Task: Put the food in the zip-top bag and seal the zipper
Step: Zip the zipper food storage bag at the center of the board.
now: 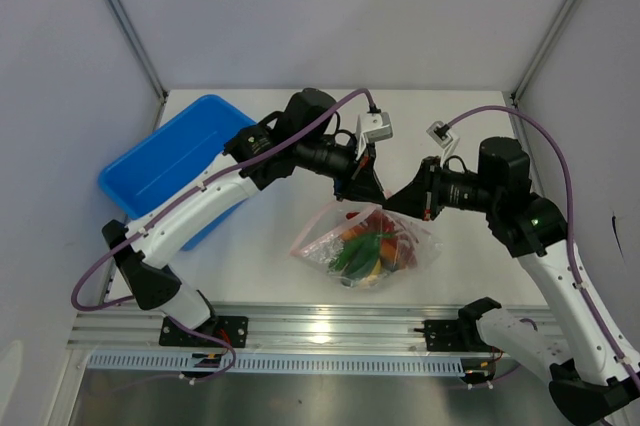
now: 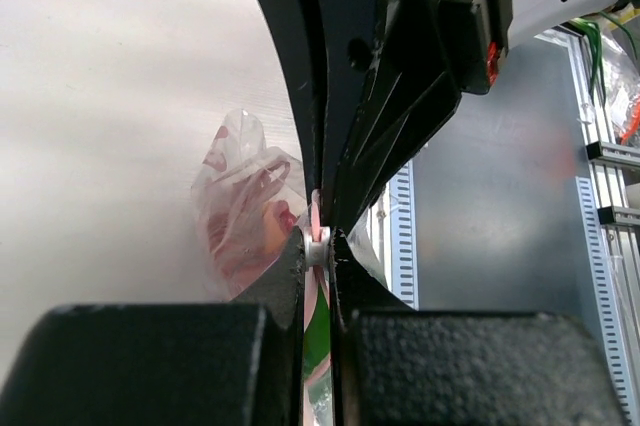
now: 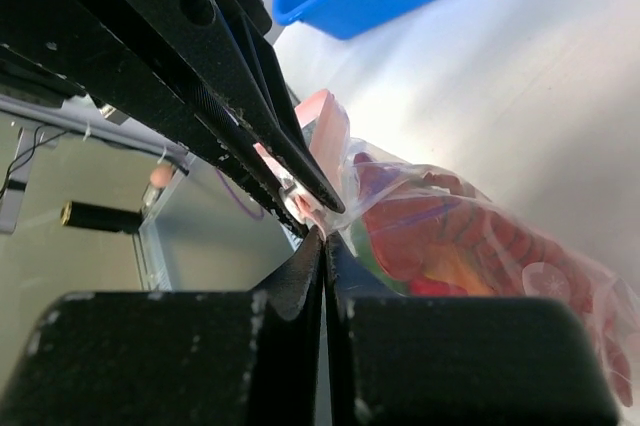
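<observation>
White table [image 1: 262,268], pale grey walls [image 1: 300,16], aluminium rail [image 1: 320,323] at near edge.

Bag [image 1: 315,246]: clear film, faint pink dots; strip [image 3: 325,128] along its mouth pink. Food [image 1: 372,246]: red, green, orange, yellow pieces. Bin [image 1: 170,161]: solid blue. Table [image 1: 260,266]: plain white. Left arm [image 1: 200,211], right arm [image 1: 560,276]: white shells, black joints. Cables [image 1: 100,271]: purple.
</observation>
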You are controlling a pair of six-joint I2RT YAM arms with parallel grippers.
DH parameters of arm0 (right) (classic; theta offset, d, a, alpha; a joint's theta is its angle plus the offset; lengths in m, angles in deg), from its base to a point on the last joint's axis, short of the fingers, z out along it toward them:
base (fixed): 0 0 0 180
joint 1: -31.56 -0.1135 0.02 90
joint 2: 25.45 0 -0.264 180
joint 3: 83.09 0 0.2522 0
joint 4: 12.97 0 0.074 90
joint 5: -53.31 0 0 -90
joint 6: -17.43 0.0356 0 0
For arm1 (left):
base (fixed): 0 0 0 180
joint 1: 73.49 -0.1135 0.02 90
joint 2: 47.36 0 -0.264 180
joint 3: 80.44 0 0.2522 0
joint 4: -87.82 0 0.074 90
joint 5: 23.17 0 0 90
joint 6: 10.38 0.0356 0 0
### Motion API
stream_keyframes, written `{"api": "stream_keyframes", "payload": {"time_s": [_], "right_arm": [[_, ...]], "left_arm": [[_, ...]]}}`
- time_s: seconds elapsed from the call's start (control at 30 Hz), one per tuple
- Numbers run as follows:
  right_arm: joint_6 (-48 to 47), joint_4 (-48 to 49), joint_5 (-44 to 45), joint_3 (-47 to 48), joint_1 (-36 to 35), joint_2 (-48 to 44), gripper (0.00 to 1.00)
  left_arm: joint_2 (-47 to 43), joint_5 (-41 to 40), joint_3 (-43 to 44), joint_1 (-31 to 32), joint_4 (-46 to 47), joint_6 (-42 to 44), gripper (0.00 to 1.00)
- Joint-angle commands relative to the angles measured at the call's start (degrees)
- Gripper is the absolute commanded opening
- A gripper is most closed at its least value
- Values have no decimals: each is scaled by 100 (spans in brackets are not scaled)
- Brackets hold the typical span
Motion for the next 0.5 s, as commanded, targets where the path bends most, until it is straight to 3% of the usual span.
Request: {"api": "stream_keyframes", "payload": {"time_s": [0.0, 0.3, 0.47], "right_arm": [[260, 1021, 231, 340, 4, -261, 0], [216, 801, 479, 454, 91, -305, 0], [23, 670, -653, 507, 144, -105, 0]], "left_arm": [[44, -275, -175, -29, -463, 46, 1], [-70, -222, -334, -29, -612, 116, 1], [-263, -170, -616, -38, -419, 99, 0]]}}
